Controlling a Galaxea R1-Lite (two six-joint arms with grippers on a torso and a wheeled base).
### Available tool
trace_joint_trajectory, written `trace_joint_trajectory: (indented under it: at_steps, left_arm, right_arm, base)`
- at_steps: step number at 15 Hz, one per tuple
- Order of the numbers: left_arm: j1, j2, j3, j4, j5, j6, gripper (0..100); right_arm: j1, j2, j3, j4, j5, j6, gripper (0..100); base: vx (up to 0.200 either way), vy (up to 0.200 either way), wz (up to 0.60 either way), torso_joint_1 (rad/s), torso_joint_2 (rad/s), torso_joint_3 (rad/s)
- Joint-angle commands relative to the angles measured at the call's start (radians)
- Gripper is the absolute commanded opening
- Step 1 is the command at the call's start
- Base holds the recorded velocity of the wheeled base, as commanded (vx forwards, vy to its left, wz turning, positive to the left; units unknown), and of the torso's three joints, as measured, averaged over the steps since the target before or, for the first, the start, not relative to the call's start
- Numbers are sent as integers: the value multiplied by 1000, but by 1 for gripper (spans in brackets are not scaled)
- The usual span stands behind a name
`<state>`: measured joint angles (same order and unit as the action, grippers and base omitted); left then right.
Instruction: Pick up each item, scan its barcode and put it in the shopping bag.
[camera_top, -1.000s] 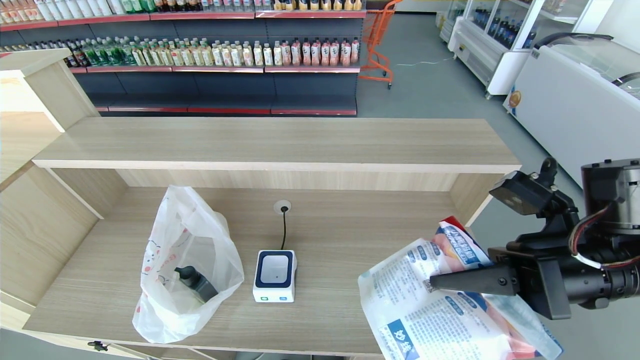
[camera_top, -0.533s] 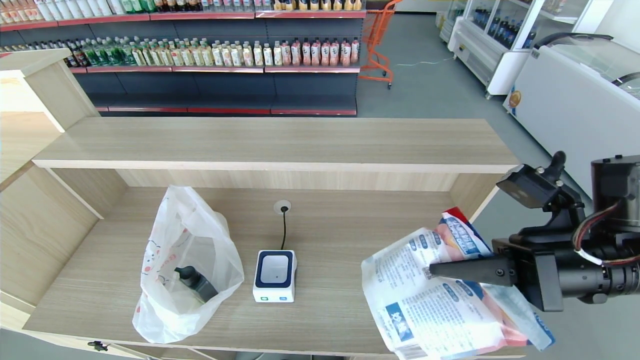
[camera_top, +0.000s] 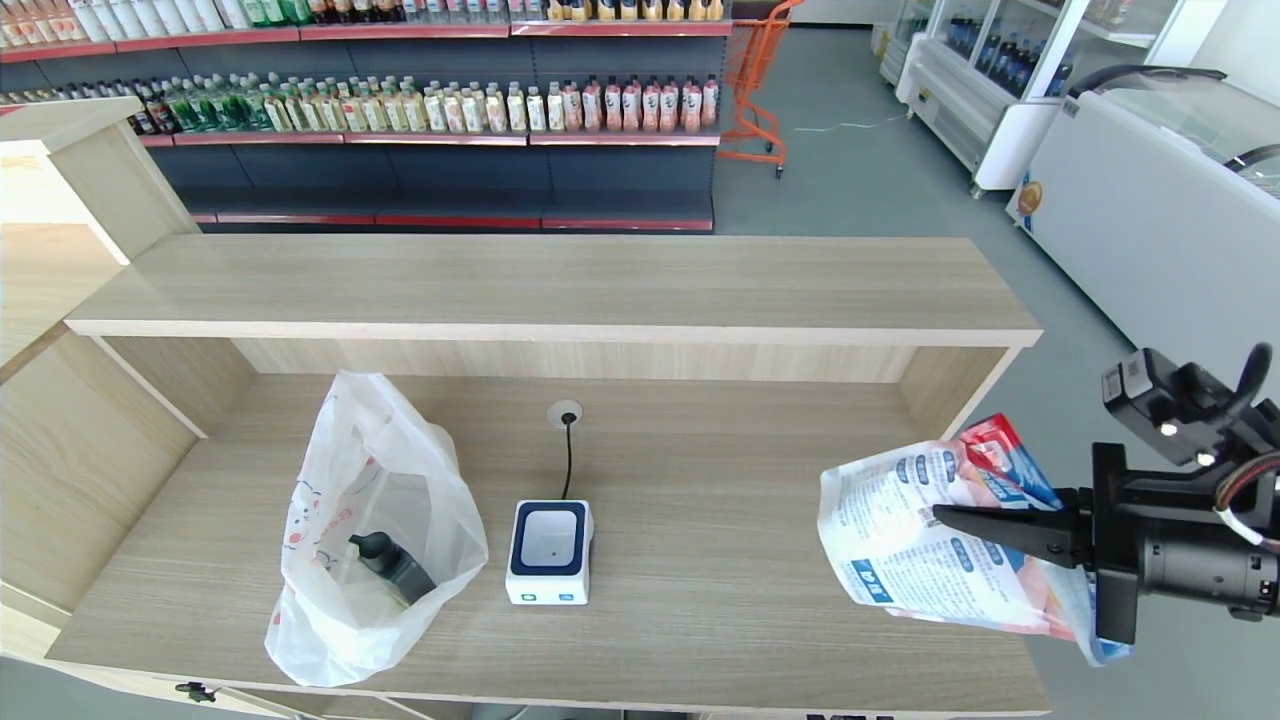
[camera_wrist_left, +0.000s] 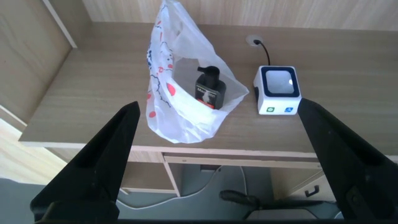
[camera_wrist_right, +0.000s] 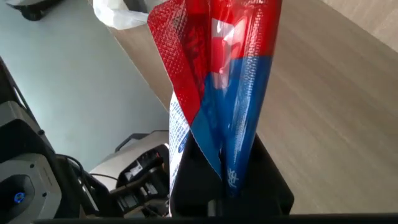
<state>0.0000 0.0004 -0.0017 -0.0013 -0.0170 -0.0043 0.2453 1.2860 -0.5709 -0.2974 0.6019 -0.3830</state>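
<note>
My right gripper (camera_top: 945, 517) is shut on a white, red and blue snack packet (camera_top: 920, 535), holding it in the air over the counter's right end. In the right wrist view the snack packet (camera_wrist_right: 227, 93) stands clamped between the jaws. A white barcode scanner (camera_top: 549, 551) sits mid-counter, well left of the packet. The translucent shopping bag (camera_top: 365, 530) stands at the left with a dark pump bottle (camera_top: 392, 566) inside. In the left wrist view my left gripper (camera_wrist_left: 221, 162) hangs open above the counter's front edge, over the shopping bag (camera_wrist_left: 180, 81) and barcode scanner (camera_wrist_left: 278, 90).
A raised wooden ledge (camera_top: 550, 285) runs along the counter's back, with side walls at both ends. A black cable (camera_top: 568, 450) leads from the scanner to a hole in the countertop. Store shelves with bottles (camera_top: 430, 105) and freezers (camera_top: 1150, 190) stand beyond.
My right gripper has pulled to the right and turned, carrying the snack packet farther from the scanner and back from the counter's front edge. The bag and scanner have not moved.
</note>
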Motion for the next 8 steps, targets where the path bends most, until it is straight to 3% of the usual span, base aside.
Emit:
trace_joint_trajectory:
  at_steps: [1,8]
  left_arm:
    - [0,0,0,0,0,0,100]
    - [0,0,0,0,0,4,100]
  right_arm:
    - [-14,-17,54,-9,-8,-14,0]
    - [-14,-28,57,-28,-4,81,0]
  base:
    - [0,0,0,0,0,0]
    - [0,0,0,0,0,0]
